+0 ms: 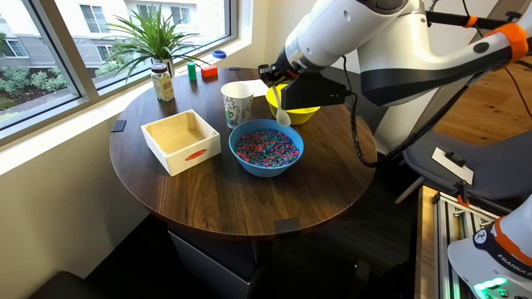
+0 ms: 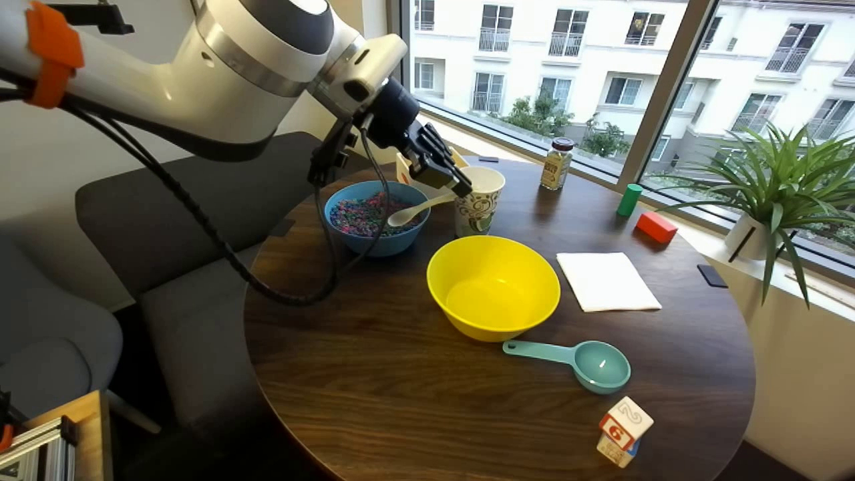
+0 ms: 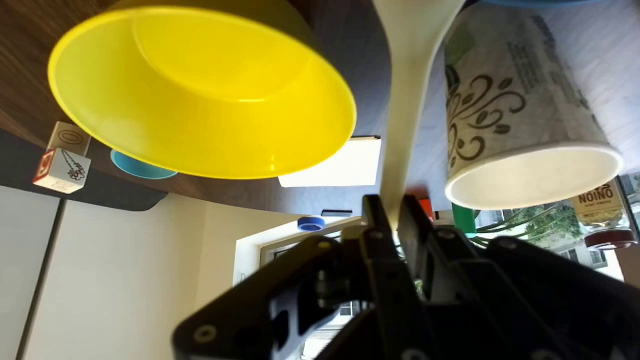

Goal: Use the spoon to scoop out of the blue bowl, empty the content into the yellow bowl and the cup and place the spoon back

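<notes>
Slim, pale, long-handled spoon clenched in the jaws, head downward

The jaws are closed on the tail end of the spoon's handle, leaving most of its length out ahead of them. So narrow a hold could let the spoon pivot or slip if it were pushed hard into something packed. Just beside and below the jaws stands an upright white paper cup with dark swirls and green marks; being light, it would probably tip if the jaws swung or dipped into it.

The spoon points away from the jaws, its long axis slanting down towards a wide, round blue bowl of multicoloured bits. In both exterior views the head shows at or just over that rim; whether they touch, I cannot tell. I make out no bits on it.

Opposite the cup, across the jaws in the wrist view, sits a round, bright yellow bowl with no bits showing inside, so emptying seems yet to be done.

Farther from the jaws, on the round dark-wood counter, are an open pale wooden box, a flat white square sheet and a turquoise measuring scoop.
</notes>
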